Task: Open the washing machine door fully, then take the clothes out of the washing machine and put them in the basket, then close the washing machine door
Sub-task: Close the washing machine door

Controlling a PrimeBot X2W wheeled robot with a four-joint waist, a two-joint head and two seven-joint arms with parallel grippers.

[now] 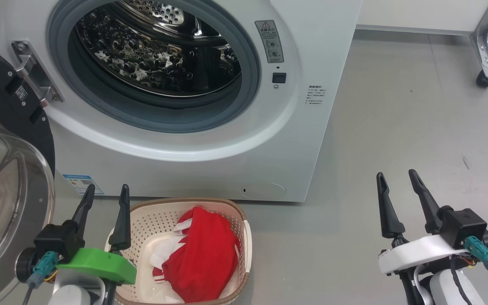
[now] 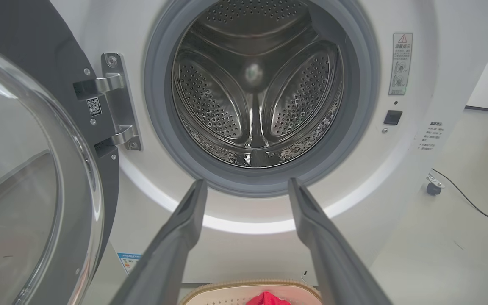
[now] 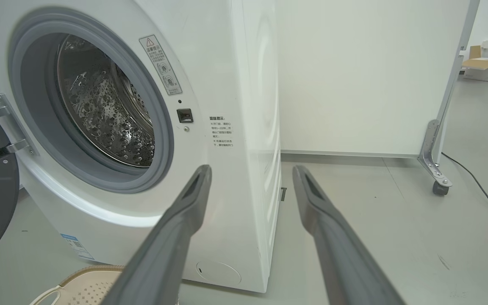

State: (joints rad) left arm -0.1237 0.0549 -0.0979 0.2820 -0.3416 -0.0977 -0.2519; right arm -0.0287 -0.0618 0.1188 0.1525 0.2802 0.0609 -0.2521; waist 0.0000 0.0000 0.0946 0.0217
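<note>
Grey floor (image 1: 400,127) bears wheeled partition (image 3: 367,76) beside washing machine (image 1: 320,46)

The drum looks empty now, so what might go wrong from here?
The washing machine door stands wide open close to the open left gripper; swinging it shut might clip that arm. The basket holding the clothes sits just before the washing machine, so a reaching arm might nudge or tip it.

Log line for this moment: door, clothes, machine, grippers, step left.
door open | clothes in basket | washing machine: nothing seen inside | left gripper open, empty | right gripper open, empty | remaining: close door
</note>
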